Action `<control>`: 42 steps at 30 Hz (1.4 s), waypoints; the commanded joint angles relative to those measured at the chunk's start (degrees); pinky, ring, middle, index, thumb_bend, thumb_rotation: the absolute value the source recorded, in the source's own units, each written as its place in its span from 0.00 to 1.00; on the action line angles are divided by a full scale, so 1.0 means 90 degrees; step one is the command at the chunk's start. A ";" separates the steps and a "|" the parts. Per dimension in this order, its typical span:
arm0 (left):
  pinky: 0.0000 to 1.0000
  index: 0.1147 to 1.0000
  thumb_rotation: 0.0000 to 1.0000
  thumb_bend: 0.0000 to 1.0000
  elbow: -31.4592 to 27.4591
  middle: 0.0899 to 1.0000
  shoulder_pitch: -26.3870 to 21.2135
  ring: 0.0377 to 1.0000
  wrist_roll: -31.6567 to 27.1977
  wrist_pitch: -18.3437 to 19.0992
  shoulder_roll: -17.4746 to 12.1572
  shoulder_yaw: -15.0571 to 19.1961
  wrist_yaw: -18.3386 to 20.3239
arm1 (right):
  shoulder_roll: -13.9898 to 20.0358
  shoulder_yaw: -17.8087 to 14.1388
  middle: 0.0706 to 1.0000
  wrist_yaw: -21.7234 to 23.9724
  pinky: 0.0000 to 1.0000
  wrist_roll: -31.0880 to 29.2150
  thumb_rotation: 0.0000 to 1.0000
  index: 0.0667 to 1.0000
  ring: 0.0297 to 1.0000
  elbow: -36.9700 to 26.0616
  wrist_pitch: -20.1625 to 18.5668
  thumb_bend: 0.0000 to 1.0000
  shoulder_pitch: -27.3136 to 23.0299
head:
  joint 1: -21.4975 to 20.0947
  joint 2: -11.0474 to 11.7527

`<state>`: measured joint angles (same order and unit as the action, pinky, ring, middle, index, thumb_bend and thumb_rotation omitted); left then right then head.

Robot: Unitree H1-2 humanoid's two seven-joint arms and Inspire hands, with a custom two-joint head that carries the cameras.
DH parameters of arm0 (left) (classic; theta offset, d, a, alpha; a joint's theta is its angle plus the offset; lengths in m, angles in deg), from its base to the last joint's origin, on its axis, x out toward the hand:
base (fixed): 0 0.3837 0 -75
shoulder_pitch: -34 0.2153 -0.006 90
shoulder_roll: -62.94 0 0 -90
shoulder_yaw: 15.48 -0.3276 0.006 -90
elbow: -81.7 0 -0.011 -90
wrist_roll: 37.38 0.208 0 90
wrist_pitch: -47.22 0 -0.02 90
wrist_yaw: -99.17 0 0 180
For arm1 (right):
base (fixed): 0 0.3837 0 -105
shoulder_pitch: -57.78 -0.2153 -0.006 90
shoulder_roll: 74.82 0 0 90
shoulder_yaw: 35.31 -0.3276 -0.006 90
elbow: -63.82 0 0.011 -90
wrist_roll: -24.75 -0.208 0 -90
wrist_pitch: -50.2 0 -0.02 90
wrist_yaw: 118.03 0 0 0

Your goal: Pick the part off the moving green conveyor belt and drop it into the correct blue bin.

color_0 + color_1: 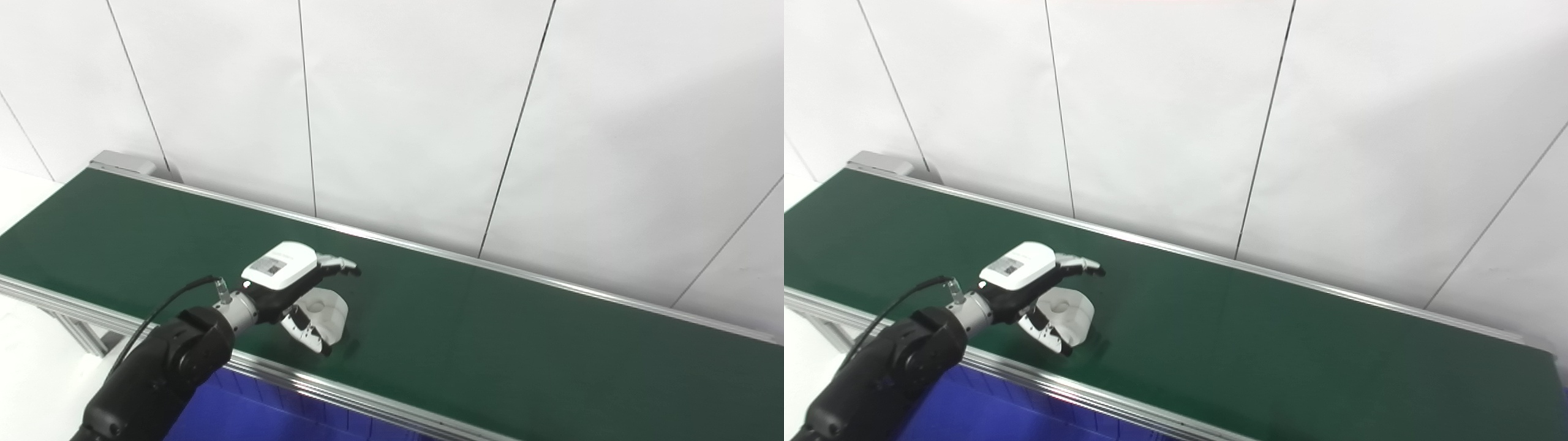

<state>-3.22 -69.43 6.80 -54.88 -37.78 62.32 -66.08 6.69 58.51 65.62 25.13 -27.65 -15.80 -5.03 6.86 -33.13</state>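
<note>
Left eye view: over the green conveyor belt (490,331), the left hand (294,288) cups a white part (327,312), fingers open either side of it, whether gripped or just touching unclear. Right eye view: a blue bin (986,410) sits below the belt's near rail.

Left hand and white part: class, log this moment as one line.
left hand: around white part, grip unconfirmed | part: on green belt | right hand: unseen
</note>
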 commanded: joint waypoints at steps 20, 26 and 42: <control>0.28 0.46 0.00 0.52 0.1282 0.40 -0.0384 0.34 0.0527 -0.0379 0.0581 -0.0435 -0.2822 | 0.0067 0.0074 1.00 0.0104 1.00 -0.0018 1.00 1.00 1.00 -0.0155 0.0325 0.82 -0.0005 | -0.0060 -0.0022; 0.28 0.46 0.00 0.52 0.1180 0.39 -0.0392 0.34 0.0371 -0.0604 0.0541 -0.0464 -0.2919 | 0.0037 0.0060 1.00 0.0149 1.00 -0.0069 1.00 1.00 1.00 -0.0166 0.0325 0.83 0.0006 | -0.0069 -0.0035; 0.32 0.46 0.00 0.52 -0.1408 0.41 -0.0108 0.38 -0.0125 -0.0105 0.0146 -0.0236 -0.1227 | 0.0110 -0.0234 1.00 0.0385 1.00 -0.0365 1.00 1.00 1.00 -0.0493 0.0323 0.87 0.0017 | 0.0824 -0.0955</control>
<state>-12.92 -70.13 7.01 -56.51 -34.70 58.64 -78.18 7.13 57.23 68.71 22.88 -29.97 -15.70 -4.74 14.31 -41.65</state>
